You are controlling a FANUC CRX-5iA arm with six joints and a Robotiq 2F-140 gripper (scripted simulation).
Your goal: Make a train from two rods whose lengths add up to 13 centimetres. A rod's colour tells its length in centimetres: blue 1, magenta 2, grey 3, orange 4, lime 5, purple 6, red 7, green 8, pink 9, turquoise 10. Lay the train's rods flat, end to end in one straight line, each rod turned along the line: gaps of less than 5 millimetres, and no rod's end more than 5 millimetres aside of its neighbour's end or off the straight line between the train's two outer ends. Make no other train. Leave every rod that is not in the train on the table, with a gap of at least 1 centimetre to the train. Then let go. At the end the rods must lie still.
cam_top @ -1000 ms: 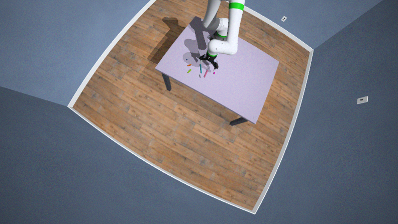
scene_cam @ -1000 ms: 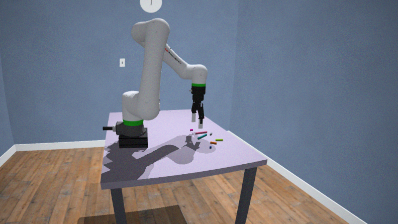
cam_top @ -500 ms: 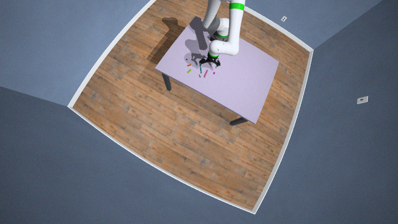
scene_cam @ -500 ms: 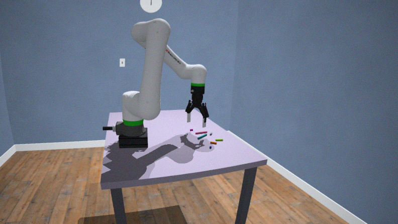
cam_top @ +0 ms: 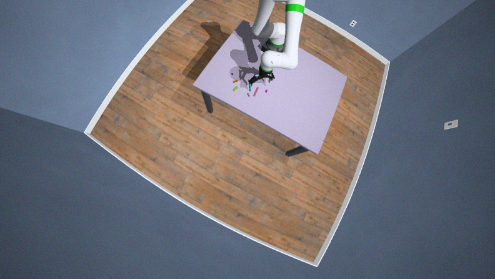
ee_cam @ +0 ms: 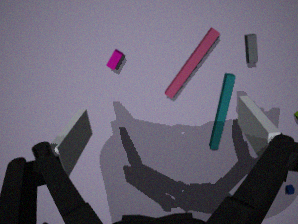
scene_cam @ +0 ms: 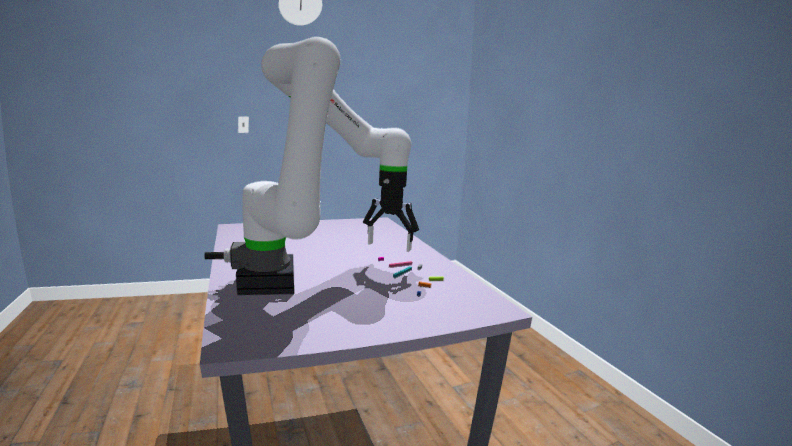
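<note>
My gripper [cam_top: 262, 80] [scene_cam: 390, 247] [ee_cam: 161, 116] is open and empty above the table. A pink rod [cam_top: 255, 91] [scene_cam: 400, 264] [ee_cam: 192, 62] lies slanted beside a turquoise rod [cam_top: 250, 87] [scene_cam: 402, 272] [ee_cam: 222, 111], apart from it. A short grey rod [cam_top: 248, 94] [scene_cam: 419, 267] [ee_cam: 251, 48] lies near them, and a magenta rod [cam_top: 265, 91] [scene_cam: 380, 258] [ee_cam: 115, 59] on the pink rod's other side. A lime rod [cam_top: 235, 88] [scene_cam: 436, 278], an orange rod [cam_top: 235, 81] [scene_cam: 424, 284] and a small blue rod [cam_top: 232, 74] [scene_cam: 419, 293] [ee_cam: 290, 189] lie apart. No rods touch.
The rods lie on the lilac table [cam_top: 294, 104] [scene_cam: 460, 321], with the lime and grey rods toward one long edge. The arm's shadow falls across the table and over part of the turquoise rod. The arm's base [scene_cam: 264, 277] stands on the table.
</note>
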